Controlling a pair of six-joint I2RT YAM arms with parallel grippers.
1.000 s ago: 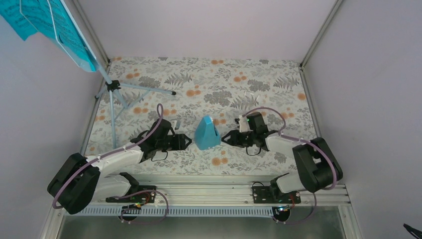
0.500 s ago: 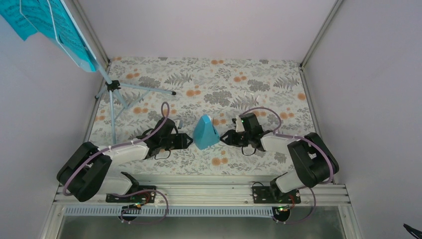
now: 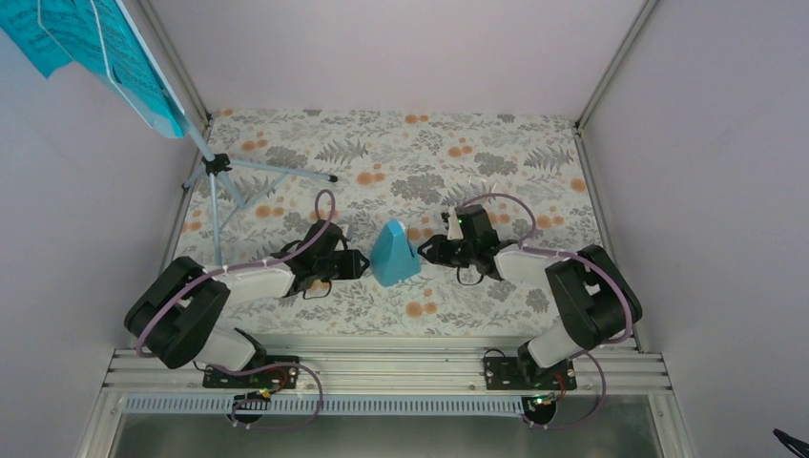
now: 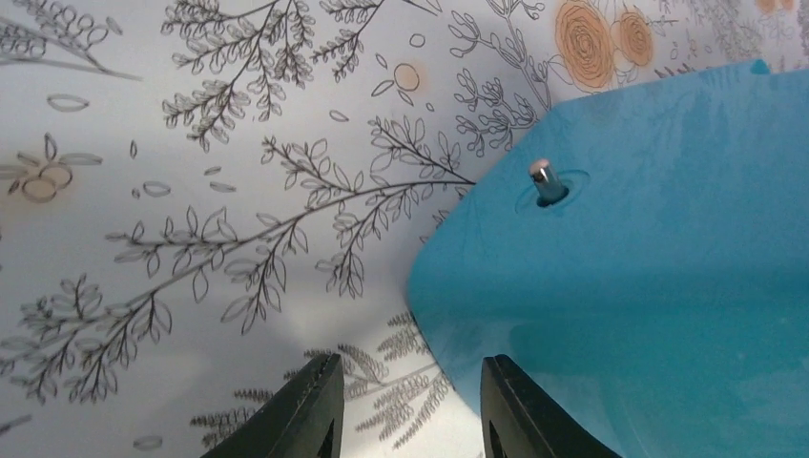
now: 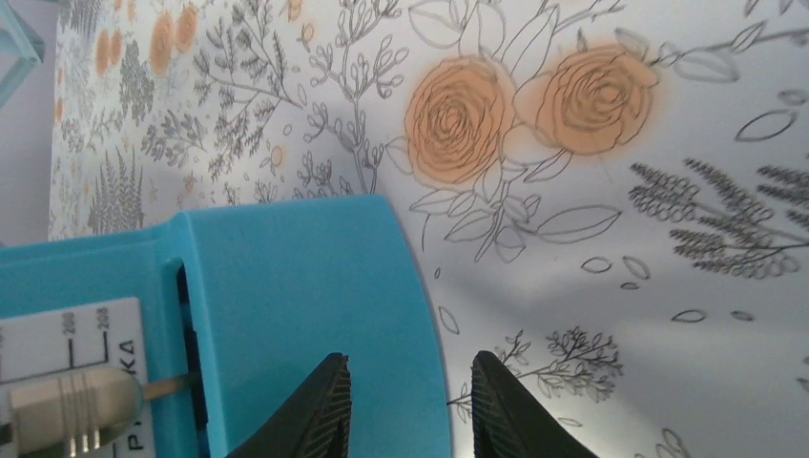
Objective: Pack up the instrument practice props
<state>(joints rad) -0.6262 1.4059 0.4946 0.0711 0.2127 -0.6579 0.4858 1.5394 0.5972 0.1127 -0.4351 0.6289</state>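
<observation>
Smoothly moulded, the blue pyramid metronome (image 3: 394, 256) sits between the left end effector (image 3: 361, 264) and right end effector (image 3: 425, 250), both parted.

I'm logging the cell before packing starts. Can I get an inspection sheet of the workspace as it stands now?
Surface: floral cloth, flat, no spills seen.
Job's things: blue metronome mid-table between the arms; music stand on its tripod at the far left, turquoise pages on its desk.
Clutter: nothing seen.
Grippers: left gripper and right gripper flank the metronome, jaws open at its lower edges; contact cannot be told.
Cables: purple cables loop over both arms, apart from the props.
Surroundings: pale walls; metal rail at the near edge.
</observation>
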